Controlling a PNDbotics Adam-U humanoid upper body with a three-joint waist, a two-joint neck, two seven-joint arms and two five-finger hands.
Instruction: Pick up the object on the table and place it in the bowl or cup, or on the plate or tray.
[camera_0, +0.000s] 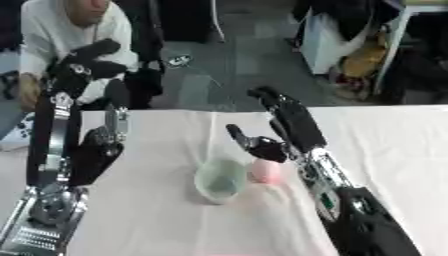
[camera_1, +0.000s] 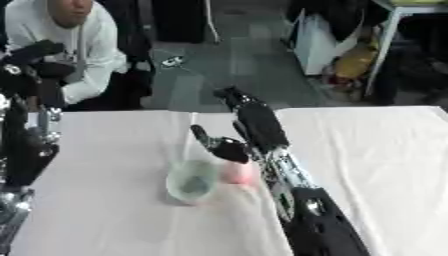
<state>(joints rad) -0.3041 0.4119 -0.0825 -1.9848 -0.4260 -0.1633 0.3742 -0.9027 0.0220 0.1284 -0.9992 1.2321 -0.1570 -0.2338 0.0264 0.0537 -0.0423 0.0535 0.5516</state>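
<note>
A table (camera_0: 175, 220) covered with a pale pinkish-white cloth fills the near half of the scene, seen from above. Near its middle stands a small, translucent pale green cup (camera_0: 220, 180), upright with its open mouth facing up. Just to the right of the cup, touching or almost touching its side, lies a small rounded pink object (camera_0: 265, 171) on the cloth. It is outside the cup, not in it.

The robot's right arm comes in from the near right corner and stretches toward the far side. Its right hand (camera_0: 282, 127) is black and sits above and just beyond the pink object. The fingers are extended, pointing away to the far edge of the table, and the thumb sticks out to the left, above the far rim of the cup. The hand holds nothing; its underside does not touch the pink object.

The robot's left arm rises along the left edge of the scene. Its left hand (camera_0: 87, 62) is lifted well above the table, far left, with dark fingers that look bent; holding nothing that can be seen.

Beyond the table lies a grey floor (camera_0: 227, 70).
</note>
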